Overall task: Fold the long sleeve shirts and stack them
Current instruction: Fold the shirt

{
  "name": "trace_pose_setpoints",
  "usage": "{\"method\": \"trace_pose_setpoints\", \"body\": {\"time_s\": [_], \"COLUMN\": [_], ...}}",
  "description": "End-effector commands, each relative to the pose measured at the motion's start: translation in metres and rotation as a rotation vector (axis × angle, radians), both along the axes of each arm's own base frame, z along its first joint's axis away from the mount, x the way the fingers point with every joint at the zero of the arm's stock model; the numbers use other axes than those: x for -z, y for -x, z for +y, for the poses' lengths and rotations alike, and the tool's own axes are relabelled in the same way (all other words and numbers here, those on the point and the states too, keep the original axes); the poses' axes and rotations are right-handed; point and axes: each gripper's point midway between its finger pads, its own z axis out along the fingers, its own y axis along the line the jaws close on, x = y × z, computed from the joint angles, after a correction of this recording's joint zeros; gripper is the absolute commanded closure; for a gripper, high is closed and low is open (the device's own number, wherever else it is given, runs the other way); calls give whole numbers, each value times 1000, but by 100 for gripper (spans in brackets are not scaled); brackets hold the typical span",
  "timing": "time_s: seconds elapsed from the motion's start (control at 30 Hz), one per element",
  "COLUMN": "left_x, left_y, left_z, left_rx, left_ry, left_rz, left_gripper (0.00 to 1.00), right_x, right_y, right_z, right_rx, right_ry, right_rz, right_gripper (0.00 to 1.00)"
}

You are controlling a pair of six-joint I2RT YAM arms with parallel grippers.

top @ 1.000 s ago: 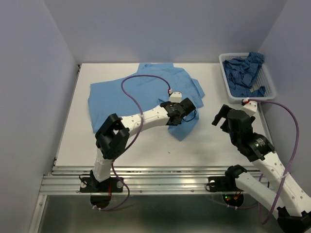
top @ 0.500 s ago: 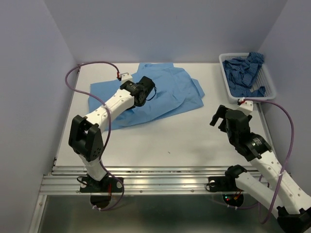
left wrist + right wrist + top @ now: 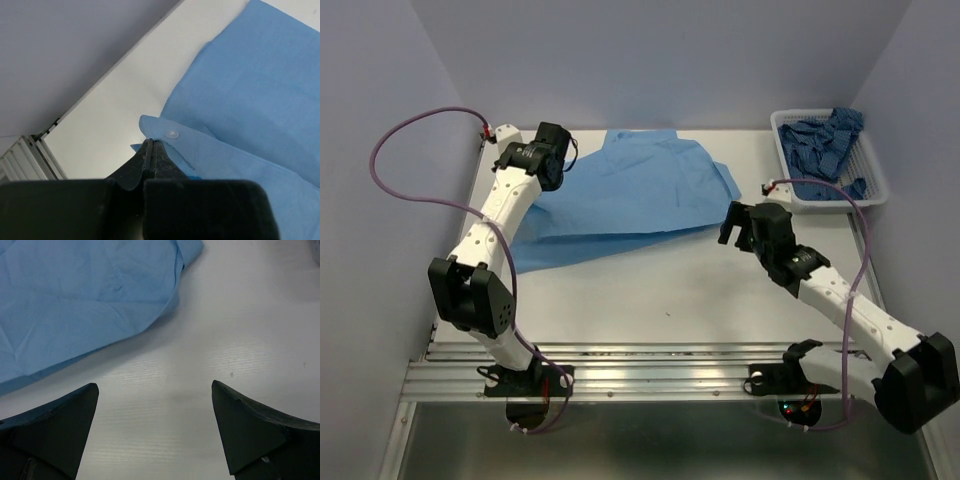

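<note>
The light sky-blue shirt (image 3: 630,195) lies spread on the white table. My left gripper (image 3: 563,160) is at the table's far left and is shut on a buttoned edge of that shirt (image 3: 172,137); its jaws (image 3: 151,145) are pressed together on the cloth. My right gripper (image 3: 733,222) is open and empty, just right of the shirt's right corner (image 3: 165,305), over bare table. The darker patterned blue shirt (image 3: 825,145) lies crumpled in the basket.
The white mesh basket (image 3: 785,165) stands at the far right of the table. Grey walls close the left, back and right sides. A metal rail (image 3: 650,365) runs along the near edge. Cables loop off both arms.
My left gripper has carried a fold of the light blue shirt from its right side across to the far left, flattening the shirt. My right gripper has moved left and forward toward the shirt's right corner.
</note>
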Motion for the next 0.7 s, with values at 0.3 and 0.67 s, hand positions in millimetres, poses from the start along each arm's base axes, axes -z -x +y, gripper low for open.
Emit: {"method": "trace_pose_setpoints", "body": {"time_s": [0.3,0.67], "left_x": [35,62], "left_y": [8,12], "left_z": [5,6], "left_rx": [44,20], "left_ry": [79,86], "left_rz": [32,79], "left_gripper": [100,100], "right_x": [3,38], "right_y": [-73,-64], "right_z": [68,97], "right_rx": [-137,-609], "right_ry": [-71,166], "right_rz": [5,82], "right_gripper": [0,0]}}
